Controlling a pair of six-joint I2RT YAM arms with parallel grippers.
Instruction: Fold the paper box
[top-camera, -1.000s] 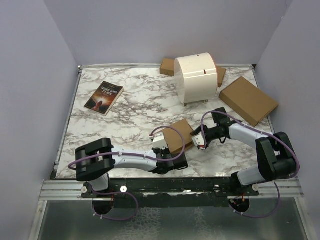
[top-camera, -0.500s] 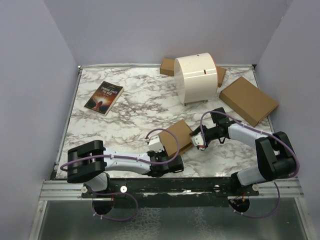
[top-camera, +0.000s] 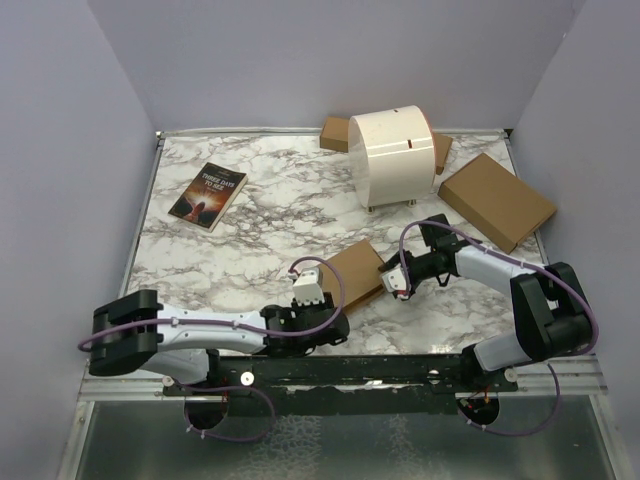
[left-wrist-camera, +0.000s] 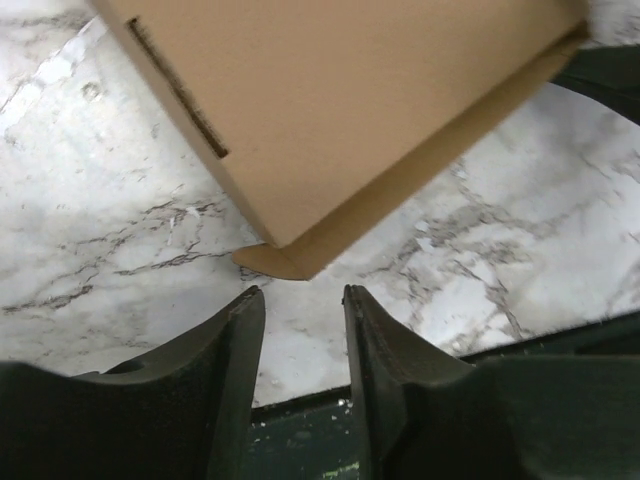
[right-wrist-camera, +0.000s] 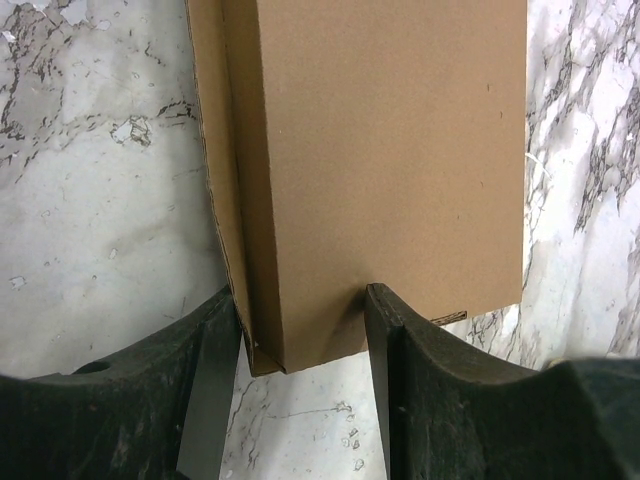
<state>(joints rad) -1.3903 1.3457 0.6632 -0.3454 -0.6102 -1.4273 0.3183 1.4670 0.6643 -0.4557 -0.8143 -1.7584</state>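
The paper box (top-camera: 352, 272) is a thin brown folded mailer lying at the near middle of the marble table. My right gripper (top-camera: 392, 278) is shut on the box's right end. In the right wrist view its fingers (right-wrist-camera: 205, 350) pinch the folded side wall and top panel of the box (right-wrist-camera: 390, 150). My left gripper (top-camera: 333, 322) is just off the box's near corner, by the table's front edge. Its jaws are open with only marble between them, and the corner of the box (left-wrist-camera: 340, 110) lies just ahead of the left gripper (left-wrist-camera: 300, 292), apart from it.
A book (top-camera: 208, 195) lies at the back left. A white drum-shaped object (top-camera: 392, 158) stands at the back middle, with brown cardboard pieces (top-camera: 335, 133) behind it. A larger brown cardboard box (top-camera: 496, 200) lies at the back right. The black front rail (top-camera: 340, 368) runs just on the near side of my left gripper.
My left arm has drawn back leftward and toward the front edge, coming off the box, and its jaws have widened. The right gripper has kept its hold on the box.
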